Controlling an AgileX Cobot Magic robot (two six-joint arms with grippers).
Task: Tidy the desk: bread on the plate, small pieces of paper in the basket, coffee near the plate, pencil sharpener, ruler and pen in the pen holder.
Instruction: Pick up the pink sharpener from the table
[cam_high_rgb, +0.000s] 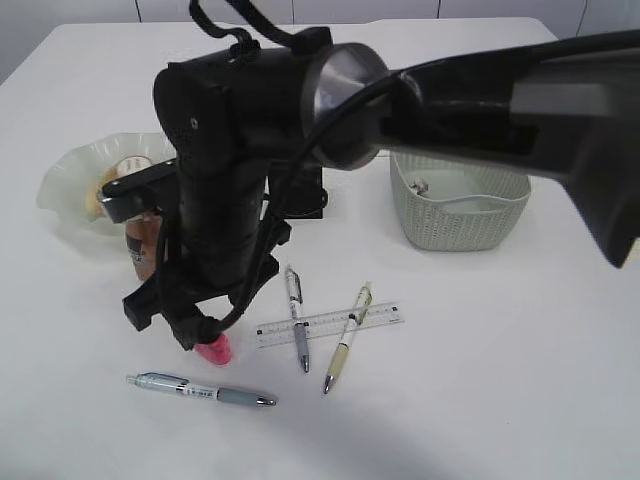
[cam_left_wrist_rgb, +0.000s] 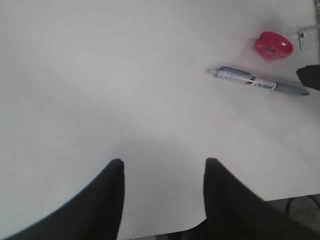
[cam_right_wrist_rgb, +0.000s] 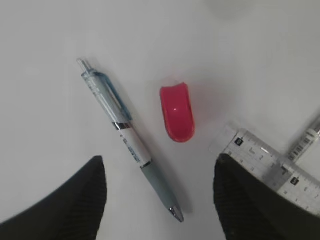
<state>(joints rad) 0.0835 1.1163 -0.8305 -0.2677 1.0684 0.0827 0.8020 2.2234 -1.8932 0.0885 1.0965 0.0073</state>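
Nearest you on the desk (cam_high_rgb: 520, 380) lies a grey-blue pen (cam_high_rgb: 203, 389), flat and on its own. Just beyond it sits the red pencil sharpener (cam_right_wrist_rgb: 177, 112), and your right gripper (cam_right_wrist_rgb: 160, 192) hangs directly over that one, fingers spread wide with nothing between them; the sharpener shows in the gap, untouched. Your left gripper (cam_left_wrist_rgb: 162, 172) is also spread and empty, above bare tabletop, with the same pen and sharpener off to its upper right.

A little farther, the ruler (cam_high_rgb: 330, 324) lies flat with a silver pen (cam_high_rgb: 296, 318) and a cream pen (cam_high_rgb: 347, 338) crossing over it. Behind the right arm you can catch the coffee (cam_high_rgb: 142, 243), mostly hidden, beside the plate (cam_high_rgb: 70, 180), where the bread (cam_high_rgb: 118, 172) rests. The black pen holder (cam_high_rgb: 310, 195) is largely masked by the arm. Farthest right stands the basket (cam_high_rgb: 460, 215).
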